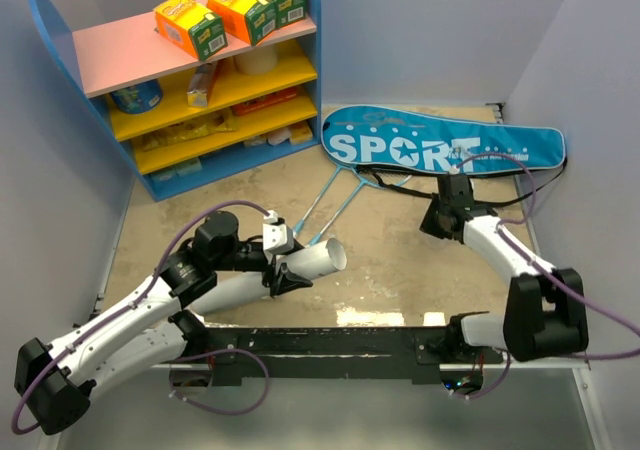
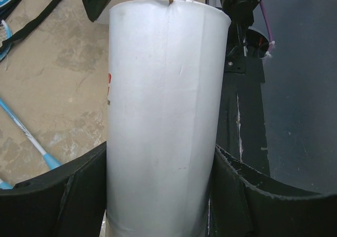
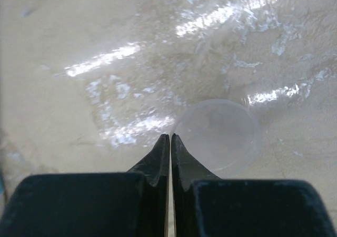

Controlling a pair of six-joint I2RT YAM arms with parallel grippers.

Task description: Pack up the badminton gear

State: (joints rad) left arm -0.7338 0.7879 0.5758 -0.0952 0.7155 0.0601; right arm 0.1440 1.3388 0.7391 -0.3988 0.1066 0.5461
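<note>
My left gripper (image 1: 290, 268) grips a white cardboard tube (image 1: 318, 261) and holds it above the table; the tube fills the left wrist view (image 2: 160, 105), pinched between both jaws. My right gripper (image 1: 437, 223) is shut; in the right wrist view its fingertips (image 3: 170, 137) pinch the rim of a clear round lid (image 3: 221, 137). The blue "SPORT" bag (image 1: 445, 142) lies at the back right. Two light-blue rackets (image 1: 335, 195) lie partly under its left end; one shaft shows in the left wrist view (image 2: 26, 134). No shuttlecocks show.
A blue shelf unit (image 1: 200, 80) stands at the back left, with orange-green boxes (image 1: 230, 10) on top and goods on its yellow shelves. The bag's black strap (image 1: 395, 182) trails on the table. Grey walls close in on both sides.
</note>
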